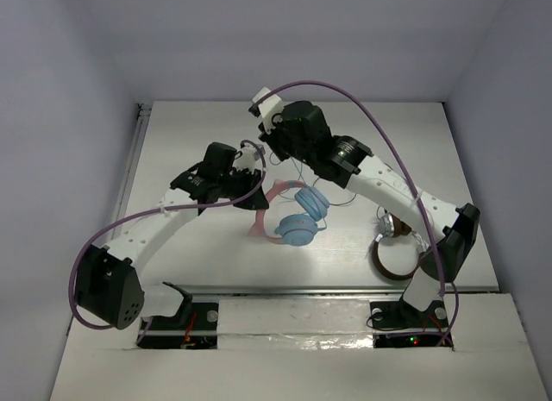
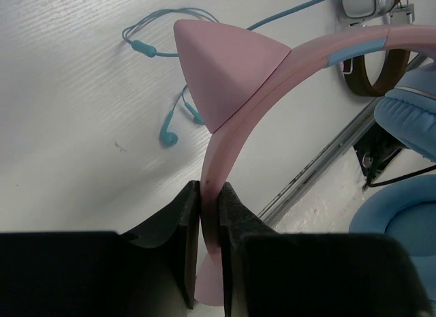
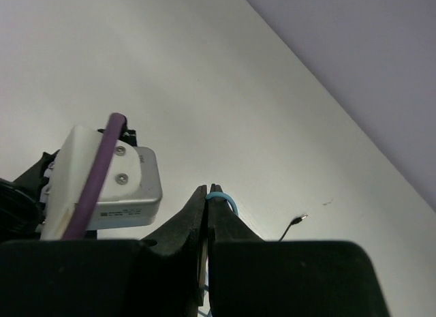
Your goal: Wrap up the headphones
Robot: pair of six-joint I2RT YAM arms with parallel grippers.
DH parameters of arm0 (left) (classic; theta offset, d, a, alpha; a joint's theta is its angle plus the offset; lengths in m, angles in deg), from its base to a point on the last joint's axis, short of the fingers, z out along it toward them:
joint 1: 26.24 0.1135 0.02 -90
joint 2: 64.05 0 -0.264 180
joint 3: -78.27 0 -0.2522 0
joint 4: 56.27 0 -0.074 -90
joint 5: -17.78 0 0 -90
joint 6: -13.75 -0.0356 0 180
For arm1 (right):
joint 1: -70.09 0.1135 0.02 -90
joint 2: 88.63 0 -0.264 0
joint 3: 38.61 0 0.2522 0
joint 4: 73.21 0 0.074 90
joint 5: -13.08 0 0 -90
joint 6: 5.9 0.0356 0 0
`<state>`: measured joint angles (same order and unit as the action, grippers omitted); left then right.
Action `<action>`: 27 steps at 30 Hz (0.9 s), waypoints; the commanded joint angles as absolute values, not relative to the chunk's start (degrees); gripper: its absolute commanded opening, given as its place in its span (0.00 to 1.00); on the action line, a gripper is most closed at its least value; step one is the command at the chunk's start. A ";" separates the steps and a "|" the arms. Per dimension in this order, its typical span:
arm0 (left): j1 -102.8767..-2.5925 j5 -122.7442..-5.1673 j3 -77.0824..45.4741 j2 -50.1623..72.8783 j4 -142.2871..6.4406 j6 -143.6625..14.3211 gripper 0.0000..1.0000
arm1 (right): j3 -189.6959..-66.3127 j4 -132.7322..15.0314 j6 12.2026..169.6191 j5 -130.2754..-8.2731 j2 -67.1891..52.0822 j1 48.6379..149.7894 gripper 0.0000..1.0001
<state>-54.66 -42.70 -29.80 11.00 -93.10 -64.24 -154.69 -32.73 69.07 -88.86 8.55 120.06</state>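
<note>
My left jaws grip the headphones point(image 1: 297, 230) by their pink, cat-eared headband point(image 2: 221, 160) over the white bench point(image 1: 190, 134), right jaws pinched shut on the thin light-blue cable point(image 3: 222, 196).

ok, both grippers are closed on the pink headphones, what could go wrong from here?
1. The right gripper pinches the thin blue cable only at its fingertips; a pull might slip it or strain it.
2. The left gripper clamps the pink headband on a narrow edge, so the headphones may pivot during winding.
3. Slack cable could snag on the headband's pointed ear.
</note>
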 commanded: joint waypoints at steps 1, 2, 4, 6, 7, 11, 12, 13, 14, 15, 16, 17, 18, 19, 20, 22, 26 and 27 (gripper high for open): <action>-55.41 -39.00 -28.11 5.75 -87.70 -61.84 0.00 | -154.51 -39.14 70.91 -93.26 6.55 120.45 0.00; -55.41 -37.95 -28.82 5.13 -86.04 -60.71 0.00 | -153.89 -39.49 71.87 -93.52 6.90 120.45 0.00; -55.41 -37.24 -30.83 3.64 -84.45 -59.99 0.00 | -153.71 -40.02 73.10 -92.66 7.34 119.75 0.00; -56.12 -36.10 -32.07 2.93 -82.42 -59.20 0.00 | -153.71 -40.02 74.42 -92.30 8.13 119.04 0.00; -56.73 -35.92 -33.21 1.88 -81.90 -59.03 0.00 | -153.62 -39.93 74.69 -92.21 8.39 118.43 0.00; -56.73 -34.08 -35.67 -0.76 -79.17 -58.15 0.00 | -152.48 -40.19 77.58 -89.67 8.31 116.41 0.00; -56.73 -33.64 -36.11 -1.20 -78.73 -57.71 0.00 | -151.96 -40.81 78.38 -88.44 7.87 115.80 0.00; -56.73 -33.28 -36.81 -1.99 -78.29 -57.44 0.00 | -150.65 -41.33 79.17 -85.21 6.74 114.31 0.00; -56.73 -32.50 -36.99 -2.43 -77.24 -57.18 0.00 | -150.02 -41.78 80.74 -83.26 6.21 113.51 0.00; -56.73 -32.06 -37.26 -2.78 -76.45 -56.83 0.00 | -149.49 -42.48 81.54 -81.16 5.76 112.81 0.00; -56.73 -31.88 -37.87 -3.66 -75.57 -55.70 0.00 | -148.79 -42.74 82.33 -75.13 4.72 111.41 0.01; -56.73 -31.44 -38.14 -3.93 -73.56 -54.99 0.00 | -147.66 -43.18 83.64 -71.50 4.18 110.79 0.06; -56.73 -31.00 -38.31 -4.28 -72.32 -54.28 0.00 | -146.95 -43.36 83.92 -68.77 3.74 110.78 0.09; -56.73 -30.91 -38.84 -4.54 -71.09 -53.41 0.00 | -146.24 -43.71 83.92 -64.39 3.30 110.08 0.11; -56.73 -31.17 -38.93 -5.24 -68.73 -51.75 0.00 | -144.85 -43.97 86.01 -63.13 2.43 110.08 0.17; -56.73 -31.70 -39.02 -6.30 -66.52 -50.33 0.00 | -143.52 -45.11 87.08 -61.28 1.46 109.55 0.23; -56.73 -34.32 -37.70 -6.74 -66.76 -48.65 0.00 | -139.74 -48.63 92.42 -57.77 -1.44 106.13 0.44; -56.73 -35.29 -37.35 -6.66 -67.64 -48.57 0.00 | -138.60 -50.03 93.66 -56.01 -2.40 103.77 0.47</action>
<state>-56.08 -37.72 -39.83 -4.30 -73.27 -51.15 -140.18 -42.47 88.52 -62.37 0.82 107.82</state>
